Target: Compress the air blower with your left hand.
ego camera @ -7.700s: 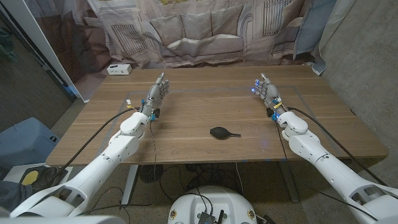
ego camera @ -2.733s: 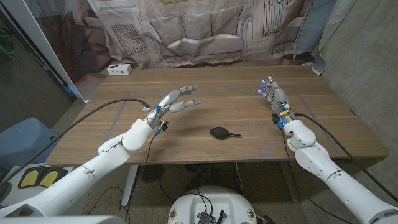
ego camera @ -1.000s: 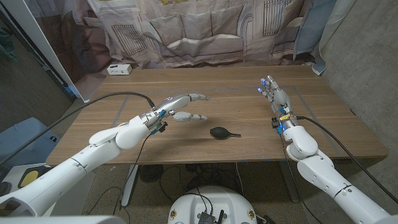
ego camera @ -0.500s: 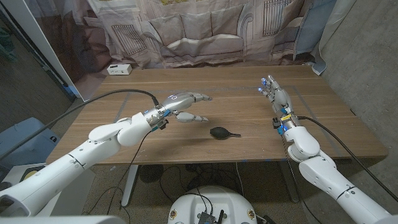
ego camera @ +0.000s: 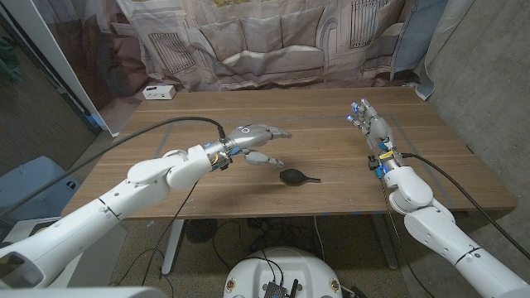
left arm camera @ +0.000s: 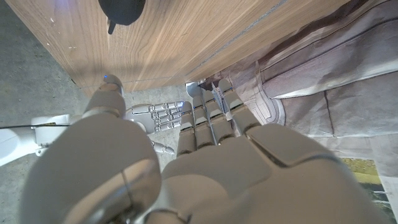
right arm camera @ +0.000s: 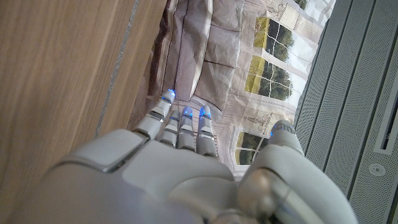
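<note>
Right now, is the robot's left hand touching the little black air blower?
Apart. In the head view, the left hand hovers open up and to the left of the air blower, with bare table showing between its fingers and the bulb.

Right robot hand (right arm camera: 186, 168) empty, fingers extended over wooden table (right arm camera: 56, 74); curtain (right arm camera: 211, 62) beyond.

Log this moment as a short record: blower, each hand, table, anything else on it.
blower: black, lying on the table, near its front edge, nozzle toward the robot's right; untouched
left hand: above the table, just behind and to the left of the blower, fingers spread, holding nothing
right hand: on the table's right side, fingers straight, holding nothing, far from the blower
table: wooden
other: small white box at the far left corner
task state: blower not yet compressed
</note>
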Available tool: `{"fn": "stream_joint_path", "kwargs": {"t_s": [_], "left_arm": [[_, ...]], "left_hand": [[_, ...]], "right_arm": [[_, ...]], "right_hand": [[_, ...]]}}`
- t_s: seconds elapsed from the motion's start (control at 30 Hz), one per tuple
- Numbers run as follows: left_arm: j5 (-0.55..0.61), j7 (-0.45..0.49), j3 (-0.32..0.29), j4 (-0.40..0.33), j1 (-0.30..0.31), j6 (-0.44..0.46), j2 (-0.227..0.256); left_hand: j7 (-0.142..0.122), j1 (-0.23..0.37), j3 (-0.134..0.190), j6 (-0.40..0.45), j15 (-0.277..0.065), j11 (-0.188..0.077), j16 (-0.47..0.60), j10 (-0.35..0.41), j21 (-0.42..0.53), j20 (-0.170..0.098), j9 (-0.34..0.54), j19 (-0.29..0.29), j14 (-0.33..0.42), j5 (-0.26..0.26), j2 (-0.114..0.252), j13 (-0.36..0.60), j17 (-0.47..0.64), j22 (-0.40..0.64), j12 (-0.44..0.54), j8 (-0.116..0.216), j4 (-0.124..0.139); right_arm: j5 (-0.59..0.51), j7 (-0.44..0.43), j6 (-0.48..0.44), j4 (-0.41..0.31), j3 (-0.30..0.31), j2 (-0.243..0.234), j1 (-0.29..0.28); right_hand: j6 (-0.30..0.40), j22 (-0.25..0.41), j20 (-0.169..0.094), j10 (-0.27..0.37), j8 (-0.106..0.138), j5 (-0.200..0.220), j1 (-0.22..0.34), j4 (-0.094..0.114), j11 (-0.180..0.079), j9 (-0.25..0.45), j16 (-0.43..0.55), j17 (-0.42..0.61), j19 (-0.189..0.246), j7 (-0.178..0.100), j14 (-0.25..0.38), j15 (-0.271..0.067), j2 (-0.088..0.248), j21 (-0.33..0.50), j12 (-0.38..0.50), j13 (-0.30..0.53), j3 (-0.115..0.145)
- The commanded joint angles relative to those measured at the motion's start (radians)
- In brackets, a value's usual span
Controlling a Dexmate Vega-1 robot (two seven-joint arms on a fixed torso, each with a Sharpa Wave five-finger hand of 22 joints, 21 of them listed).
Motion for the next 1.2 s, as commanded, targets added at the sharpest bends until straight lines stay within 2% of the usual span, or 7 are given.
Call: {"fn": "stream_joint_path", "kwargs": {"t_s": [0.03, 0.33, 0.43, 0.47, 0.83, 1.03, 1.2], "left_arm": [[0.061, -0.149, 0.055, -0.087, -0.033, 0.129, -0.005], [0.149, -0.258, 0.093, -0.168, -0.048, 0.222, -0.009], [0.174, -0.29, 0.106, -0.191, -0.05, 0.248, -0.016], [0.174, -0.291, 0.106, -0.192, -0.05, 0.249, -0.016], [0.252, -0.393, 0.14, -0.252, -0.052, 0.326, -0.04], [0.302, -0.516, 0.169, -0.277, -0.085, 0.367, -0.059], [0.333, -0.564, 0.178, -0.29, -0.096, 0.374, -0.065]], "left_hand": [[0.006, 0.017, 0.005, -0.026, 0.006, 0.002, -0.007, -0.026, -0.015, -0.003, 0.005, -0.016, -0.023, -0.001, -0.003, 0.002, 0.003, 0.002, -0.009, -0.006, 0.008], [0.004, 0.02, 0.002, -0.045, 0.004, -0.003, -0.007, -0.039, -0.023, -0.007, 0.005, -0.018, -0.04, -0.002, -0.007, 0.003, 0.003, 0.003, -0.012, -0.005, 0.013], [0.0, 0.021, 0.001, -0.044, -0.007, -0.005, -0.005, -0.036, -0.027, -0.006, 0.005, -0.022, -0.038, -0.001, -0.008, 0.004, 0.003, 0.003, -0.011, -0.003, 0.013], [-0.005, 0.023, 0.001, -0.044, -0.011, -0.018, -0.006, -0.039, -0.032, -0.006, 0.005, -0.029, -0.044, -0.001, -0.009, 0.004, 0.003, 0.003, -0.012, -0.001, 0.014], [-0.011, 0.034, 0.002, -0.039, -0.021, -0.024, 0.004, -0.024, -0.036, -0.016, 0.005, -0.02, -0.026, 0.001, -0.01, 0.004, 0.003, 0.004, -0.004, 0.004, 0.014], [-0.004, 0.046, 0.001, -0.07, -0.005, -0.01, -0.005, -0.059, -0.047, -0.023, 0.005, -0.025, -0.054, 0.002, -0.012, 0.006, 0.003, 0.005, -0.016, -0.002, 0.016], [0.001, 0.045, -0.002, -0.09, -0.006, -0.009, -0.005, -0.07, -0.052, -0.021, 0.005, -0.033, -0.061, 0.002, -0.014, 0.006, 0.004, 0.006, -0.018, -0.006, 0.019]], "right_arm": [[0.05, 0.052, 0.007, 0.037, 0.021, -0.014, 0.012], [0.087, 0.105, 0.042, 0.092, 0.023, -0.007, 0.028], [0.1, 0.131, 0.055, 0.116, 0.024, -0.007, 0.037], [0.1, 0.132, 0.056, 0.117, 0.023, -0.007, 0.037], [0.135, 0.175, 0.062, 0.144, 0.035, -0.021, 0.044], [0.142, 0.177, 0.064, 0.151, 0.036, -0.018, 0.045], [0.145, 0.172, 0.068, 0.153, 0.039, -0.014, 0.038]], "right_hand": [[0.0, 0.002, -0.001, 0.01, -0.003, 0.0, 0.003, -0.005, 0.003, 0.004, 0.004, 0.002, 0.009, 0.009, 0.007, 0.005, 0.005, 0.005, 0.001, 0.001, 0.004], [0.0, 0.002, 0.0, 0.012, -0.003, 0.0, 0.004, -0.005, 0.003, 0.004, 0.004, 0.001, 0.009, 0.008, 0.007, 0.005, 0.006, 0.005, 0.002, 0.001, 0.004], [0.001, 0.002, 0.001, 0.014, -0.003, 0.0, 0.004, -0.005, 0.005, 0.004, 0.004, 0.001, 0.007, 0.008, 0.008, 0.004, 0.006, 0.004, 0.003, 0.001, 0.004], [0.001, 0.002, 0.002, 0.014, -0.003, 0.0, 0.004, -0.005, 0.005, 0.004, 0.004, 0.001, 0.007, 0.008, 0.008, 0.005, 0.006, 0.004, 0.003, 0.001, 0.004], [0.003, 0.002, 0.0, 0.016, -0.002, 0.0, 0.002, -0.003, 0.005, 0.004, 0.005, 0.002, 0.007, 0.009, 0.009, 0.005, 0.007, 0.004, 0.003, 0.001, 0.003], [0.005, 0.002, 0.0, 0.016, -0.002, 0.0, 0.001, -0.003, 0.005, 0.004, 0.004, 0.002, 0.007, 0.008, 0.008, 0.005, 0.008, 0.004, 0.003, 0.001, 0.003], [0.006, 0.002, 0.002, 0.017, -0.002, 0.0, 0.001, -0.003, 0.003, 0.004, 0.004, 0.001, 0.006, 0.008, 0.008, 0.005, 0.008, 0.004, 0.003, 0.001, 0.003]]}}
